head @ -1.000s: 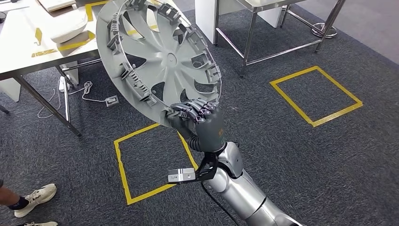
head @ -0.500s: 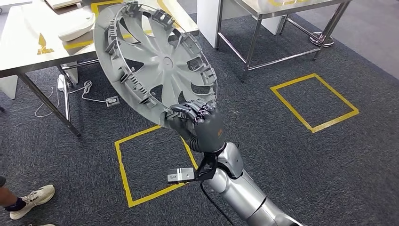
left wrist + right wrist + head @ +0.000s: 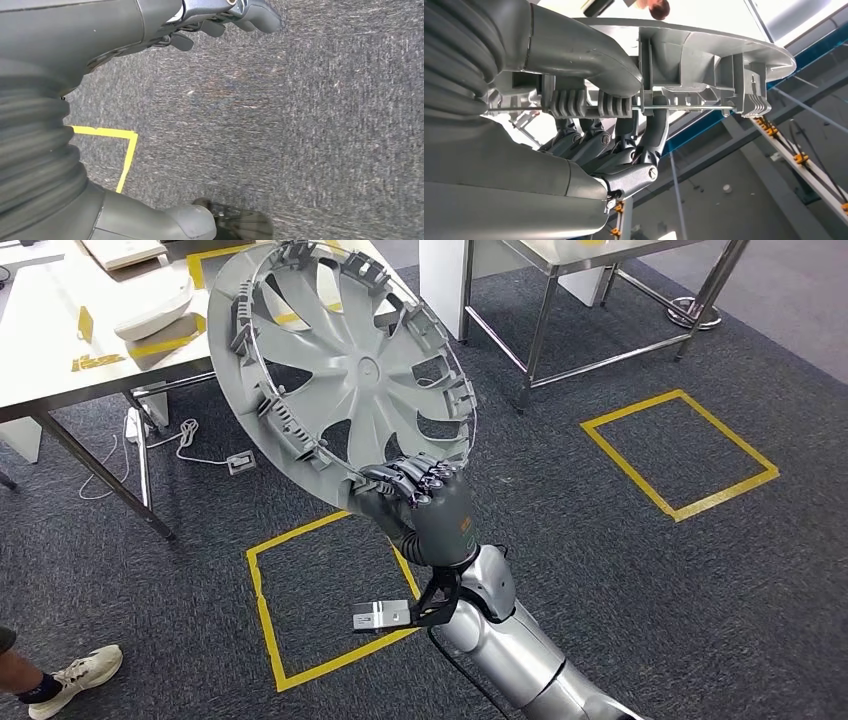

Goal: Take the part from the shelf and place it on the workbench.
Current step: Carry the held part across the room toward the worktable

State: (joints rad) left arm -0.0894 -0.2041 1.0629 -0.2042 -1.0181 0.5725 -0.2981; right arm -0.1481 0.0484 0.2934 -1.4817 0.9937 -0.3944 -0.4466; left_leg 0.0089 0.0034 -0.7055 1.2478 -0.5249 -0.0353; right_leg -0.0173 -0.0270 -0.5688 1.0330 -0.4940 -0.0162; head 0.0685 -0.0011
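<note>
**Hubcap carried toward the workbench**

Grey carpet marked with yellow tape squares is seen beneath a large grey hubcap, which is held aloft by the right hand. The part is gripped at its lower rim, with dark fingers curled over the edge and the thumb pressed against the ribbed inner face, as shown in the right wrist view. The disc is tilted, its clip-lined back turned toward the camera. A white workbench stands just beyond the hubcap's upper edge, and a steel-legged table is seen to the hubcap's far side. A person's shoe is visible well below and to the side of the hubcap.

The left hand hangs over the carpet with nothing held and its fingers loosely apart.

The hubcap is judged to be light, stiff moulded plastic, wide enough to swing on a single rim grip. Its thin clips and wire ring look breakable, so the solid outer rim is considered the safest place to be held.
</note>
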